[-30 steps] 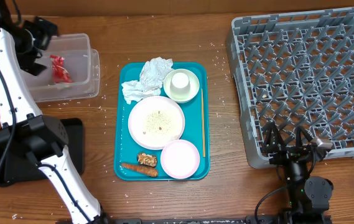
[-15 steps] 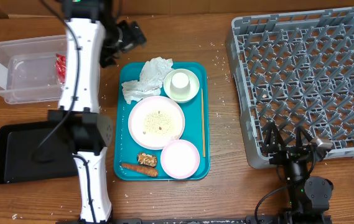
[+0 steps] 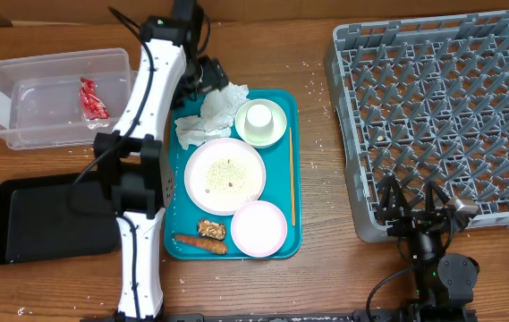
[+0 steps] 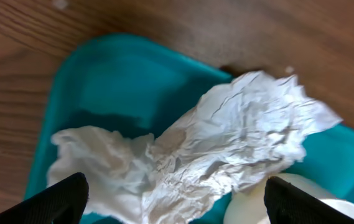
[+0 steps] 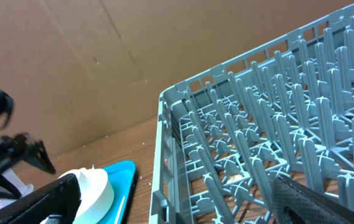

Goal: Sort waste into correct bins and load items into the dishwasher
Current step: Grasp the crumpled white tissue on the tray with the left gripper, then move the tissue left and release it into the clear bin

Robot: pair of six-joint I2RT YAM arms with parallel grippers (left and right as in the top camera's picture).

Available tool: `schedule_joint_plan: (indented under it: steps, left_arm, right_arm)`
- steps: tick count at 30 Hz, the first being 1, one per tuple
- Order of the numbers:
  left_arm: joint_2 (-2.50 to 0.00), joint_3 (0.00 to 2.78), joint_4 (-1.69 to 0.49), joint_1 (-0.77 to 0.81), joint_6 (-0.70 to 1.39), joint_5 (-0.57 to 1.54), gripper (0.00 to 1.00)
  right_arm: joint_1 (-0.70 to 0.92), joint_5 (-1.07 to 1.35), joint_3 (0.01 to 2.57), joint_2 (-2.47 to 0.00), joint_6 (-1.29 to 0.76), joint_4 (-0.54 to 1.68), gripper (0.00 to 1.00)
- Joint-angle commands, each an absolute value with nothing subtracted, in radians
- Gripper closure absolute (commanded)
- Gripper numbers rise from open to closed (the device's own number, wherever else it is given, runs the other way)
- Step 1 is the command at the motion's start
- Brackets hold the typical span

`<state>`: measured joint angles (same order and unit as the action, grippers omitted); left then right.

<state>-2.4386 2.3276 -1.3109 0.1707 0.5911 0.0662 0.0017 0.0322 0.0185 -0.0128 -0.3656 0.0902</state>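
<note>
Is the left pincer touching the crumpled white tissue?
Cannot tell. In the left wrist view the open left pincer straddles the crumpled white tissue, but blur hides any gap or contact.

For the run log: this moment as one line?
left tool: open, over crumpled tissue on teal tray | right tool: open, by dish rack | wrapper: in clear tub

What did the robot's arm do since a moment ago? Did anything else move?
The left arm swung from the clear tub across to the teal tray. Its left gripper now hangs over the crumpled tissue, jaws open, holding nothing. The red wrapper stayed in the tub. The right gripper, the plate and the dish rack did not move.
</note>
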Motion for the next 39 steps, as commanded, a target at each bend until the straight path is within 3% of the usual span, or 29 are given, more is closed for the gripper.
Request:
schedule_joint_plan:
  steps: [1, 7, 11, 14, 16, 26, 31, 39]
  left_arm:
    - [-2.507, 2.312, -1.308, 0.191, 0.515, 0.128, 0.07]
    - [-2.546, 2.312, -1.282, 0.201, 0.516, 0.119, 0.11]
    - [-2.545, 2.313, -1.265, 0.196, 0.516, 0.072, 0.52]
    - [-2.543, 2.321, -1.272, 0.195, 0.516, 0.064, 0.74]
    - [-2.543, 2.342, -1.291, 0.192, 0.516, 0.064, 0.96]
    - [-2.509, 2.730, -1.501, 0.113, 0.591, -0.015, 0.96]
    - [-2.498, 2.968, -1.570, 0.007, 0.631, -0.033, 0.96]
    - [-2.498, 3.119, -1.629, -0.181, 0.637, -0.034, 0.96]
  right_arm:
    - [0.004, 0.020, 0.008, -0.003, -0.364, 0.084, 0.00]
    - [0.004, 0.020, 0.008, -0.003, -0.364, 0.084, 0.00]
    - [0.004, 0.020, 0.008, -0.003, -0.364, 0.084, 0.00]
    - [0.004, 0.020, 0.008, -0.003, -0.364, 0.084, 0.00]
    - [0.005, 0.020, 0.008, -0.003, -0.364, 0.084, 0.00]
    - [0.005, 0.020, 0.008, -0.003, -0.364, 0.084, 0.00]
    - [0.004, 0.020, 0.008, -0.003, -0.364, 0.084, 0.00]
    - [0.005, 0.020, 0.008, -0.003, -0.364, 0.084, 0.00]
